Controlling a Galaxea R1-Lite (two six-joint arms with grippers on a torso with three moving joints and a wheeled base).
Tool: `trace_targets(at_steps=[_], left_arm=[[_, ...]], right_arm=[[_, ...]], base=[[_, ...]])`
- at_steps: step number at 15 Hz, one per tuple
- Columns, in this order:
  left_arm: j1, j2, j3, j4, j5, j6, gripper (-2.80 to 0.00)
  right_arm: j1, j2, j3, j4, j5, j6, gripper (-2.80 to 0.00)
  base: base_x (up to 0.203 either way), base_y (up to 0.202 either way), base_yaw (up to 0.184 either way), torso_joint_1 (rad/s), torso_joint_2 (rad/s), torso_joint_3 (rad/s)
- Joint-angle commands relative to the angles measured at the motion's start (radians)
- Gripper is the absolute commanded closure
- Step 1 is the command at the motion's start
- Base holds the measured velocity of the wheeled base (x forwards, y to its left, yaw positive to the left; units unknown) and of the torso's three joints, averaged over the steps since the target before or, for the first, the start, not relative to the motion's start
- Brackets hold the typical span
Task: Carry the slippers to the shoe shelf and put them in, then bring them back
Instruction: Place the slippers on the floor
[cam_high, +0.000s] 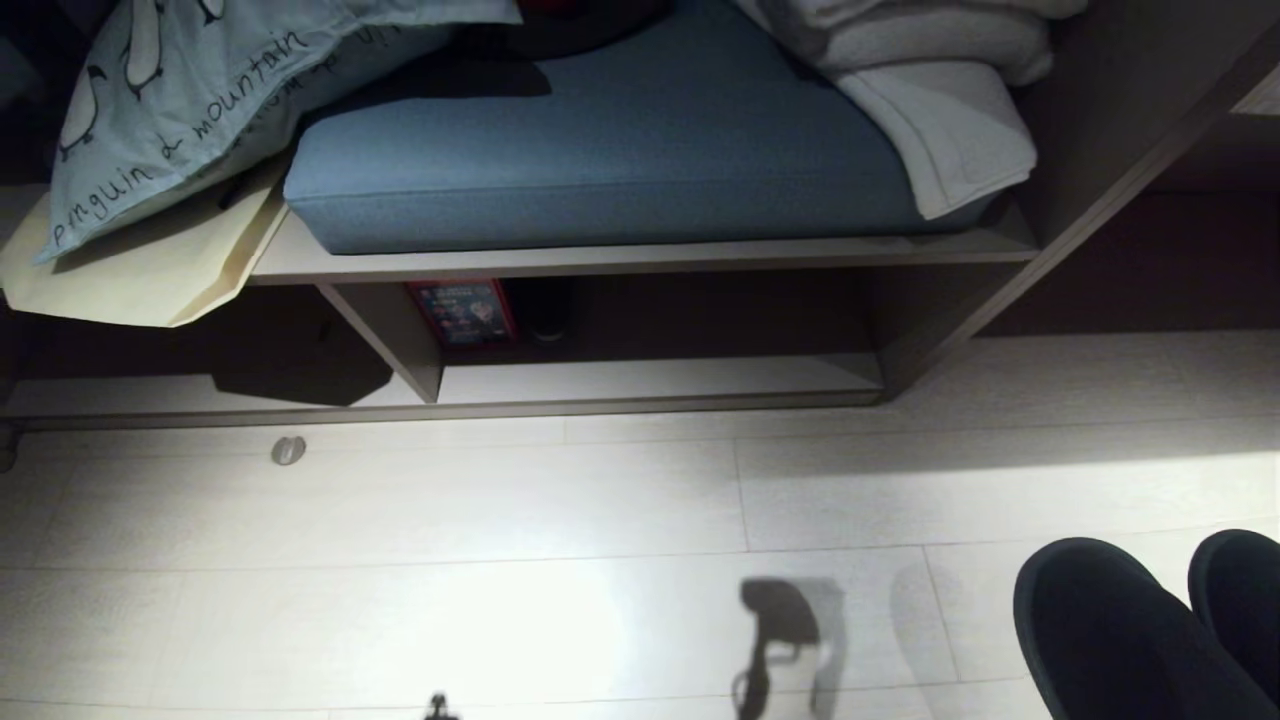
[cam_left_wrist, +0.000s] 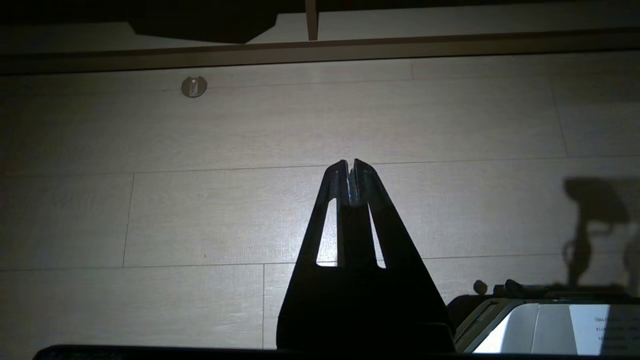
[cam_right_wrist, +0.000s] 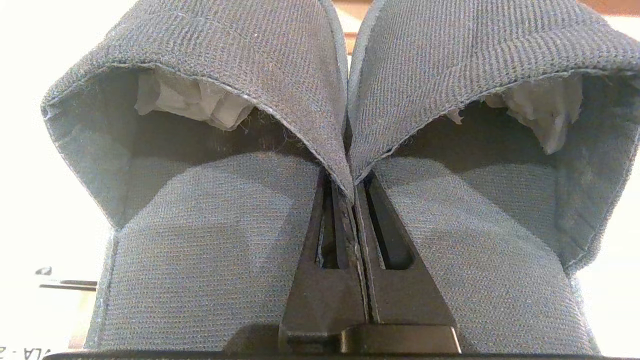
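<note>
Head view, slippers: two dark rounded toes side by side at the lower right edge, above the pale plank floor
Head view, shoe shelf: low open compartment with a pale base board and one upright divider, beyond the floor strip; a red-framed item stands at its back, just right of the divider
Head view, above the shelf: blue cushion on the board, penguin-print pillow at the left, folded pale towels at the right
Head view, floor: small round grey disc near the shelf's front edge
Left wrist view, left gripper: fingers pressed together, nothing between them, pointing over bare floor toward the shelf edge; the grey disc lies ahead, well apart
Right wrist view, right gripper: fingers drawn tight on the inner side walls of the two slippers, which meet at the middle
Right wrist view, slipper interiors: crumpled white paper stuffing fills each toe; lighter insoles face the camera
</note>
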Motion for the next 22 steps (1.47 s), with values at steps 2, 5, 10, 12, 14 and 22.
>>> trace_targets(at_steps=[2,5,10,12,14,22], left_arm=[[0.000,0.001,0.000,-0.001,0.001,0.000,0.00],[0.002,0.002,0.000,-0.001,-0.001,0.003,0.00],[0.000,0.000,0.000,-0.001,-0.001,0.000,0.00],[0.001,0.001,0.000,-0.001,-0.001,0.000,0.00],[0.000,0.002,0.000,-0.001,-0.001,0.002,0.00],[0.000,0.002,0.000,-0.001,-0.001,0.002,0.00]], right_arm=[[0.000,0.001,0.000,0.000,0.000,-0.001,0.00],[0.000,0.001,0.000,0.000,0.000,-0.001,0.00],[0.000,0.001,0.000,0.000,0.000,-0.001,0.00],[0.001,0.001,0.000,0.000,0.000,-0.001,0.00],[0.001,0.001,0.000,0.000,0.000,-0.001,0.00],[0.001,0.001,0.000,0.000,0.000,-0.001,0.00]], base=[[0.000,0.000,0.000,0.004,0.00,0.201],[0.000,0.000,0.000,0.004,0.00,0.209],[0.000,0.000,0.000,0.003,0.00,0.200],[0.000,0.000,0.000,0.004,0.00,0.201],[0.000,0.000,0.000,0.001,0.00,0.208],[0.000,0.000,0.000,0.002,0.00,0.203]])
